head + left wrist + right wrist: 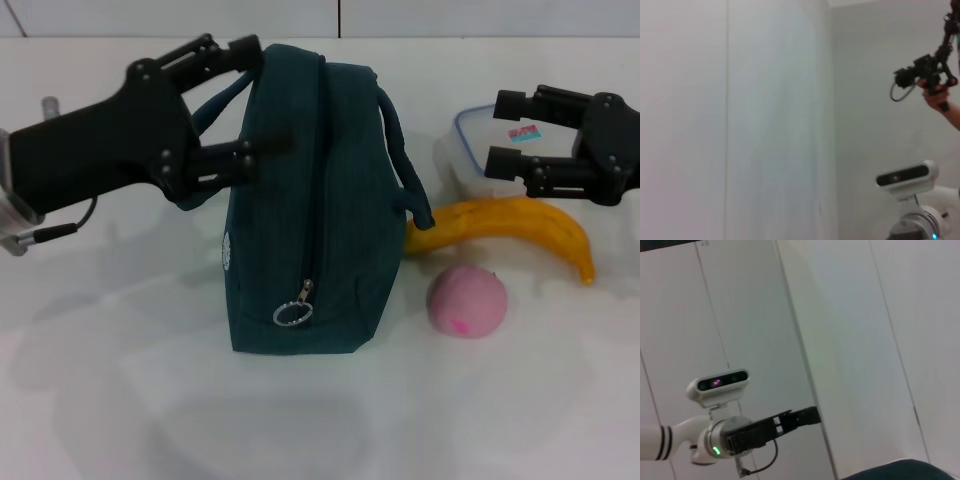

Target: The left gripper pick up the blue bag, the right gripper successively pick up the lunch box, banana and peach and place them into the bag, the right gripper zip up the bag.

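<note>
We noted the left pincer [268, 98] spread wide around the near handle of the blue bag [310, 200], upright mid-table [120, 400]; it should close squarely on the strap before lifting. The right pincer [505, 130] hung wide over the lunch box [480, 165]; banana [510, 225] and peach [467, 302] lay beside the bag, whose zip looked closed, barring loading.

Blue bag [300, 200] centre; right of it – lunch box [490, 150] behind banana [510, 225], peach [467, 301] in front.
</note>
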You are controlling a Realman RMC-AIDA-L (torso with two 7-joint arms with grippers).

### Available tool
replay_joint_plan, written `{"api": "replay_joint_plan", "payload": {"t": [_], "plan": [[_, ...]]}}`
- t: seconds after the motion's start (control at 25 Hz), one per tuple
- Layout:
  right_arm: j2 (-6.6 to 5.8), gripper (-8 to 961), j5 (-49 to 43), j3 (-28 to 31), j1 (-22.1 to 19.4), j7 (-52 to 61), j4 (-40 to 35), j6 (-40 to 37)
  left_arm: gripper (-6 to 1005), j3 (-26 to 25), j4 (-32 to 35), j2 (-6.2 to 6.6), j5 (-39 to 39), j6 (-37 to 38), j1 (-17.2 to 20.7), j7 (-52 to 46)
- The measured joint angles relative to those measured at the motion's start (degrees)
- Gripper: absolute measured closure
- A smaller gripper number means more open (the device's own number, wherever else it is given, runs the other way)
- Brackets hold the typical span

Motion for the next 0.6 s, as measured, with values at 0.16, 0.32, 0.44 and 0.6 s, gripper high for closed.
{"api": "replay_joint_plan", "payload": {"t": [0.16,0.32,0.44,0.6], "plan": [[0.58,115,0.0,0.3,0.2,0.1,0.5,1.6,111,-2.9,0.0,-1.72,-1.7,-0.7,1.9,3.4],[0.79,115,0.9,0.0,0.3,0.7,1.2,2.2,111,-2.8,-3.6,-2.22,-6.2,-1.3,3.4,9.8],[0.83,115,2.2,-0.1,0.2,0.8,2.6,2.3,111,-0.8,-6.5,-2.08,-9.6,-1.5,3.5,13.8],[0.84,115,2.5,0.3,-0.4,0.8,3.3,2.3,111,4.5,-7.1,-1.21,-12.9,-3.9,3.5,17.3]]}}
